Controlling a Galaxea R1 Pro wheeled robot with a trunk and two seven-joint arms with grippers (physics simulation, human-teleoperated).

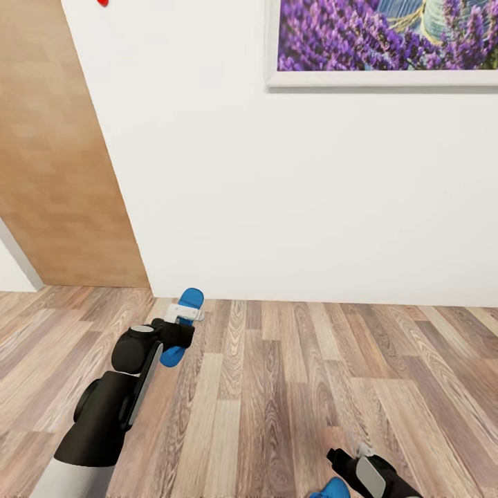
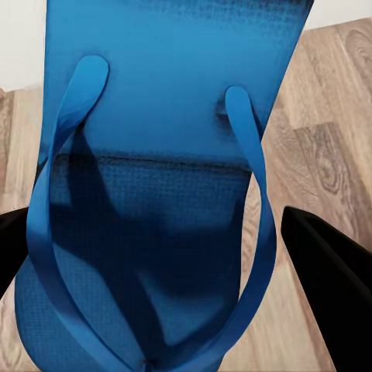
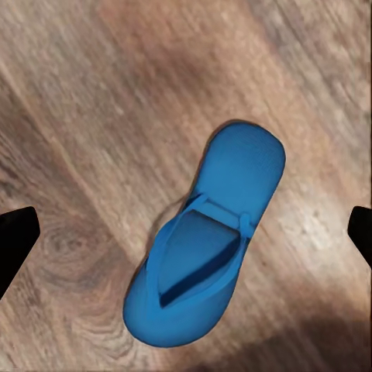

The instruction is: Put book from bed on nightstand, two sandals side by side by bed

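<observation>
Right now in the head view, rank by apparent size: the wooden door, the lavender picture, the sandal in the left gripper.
1. Wooden door, largest.
2. Lavender picture, cut off by the frame edge.
3. Sandal held in the left gripper, smallest.

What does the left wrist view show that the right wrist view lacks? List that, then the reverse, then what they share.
Left wrist view: the held sandal up close, strap side toward the camera, clamped in the left gripper, with a strip of white wall behind.

Right wrist view: the loose sandal lying flat, straps up, under the open right gripper, untouched.

Both: a blue flip-flop, the wood-plank floor and dark fingertips at the picture's sides.
</observation>
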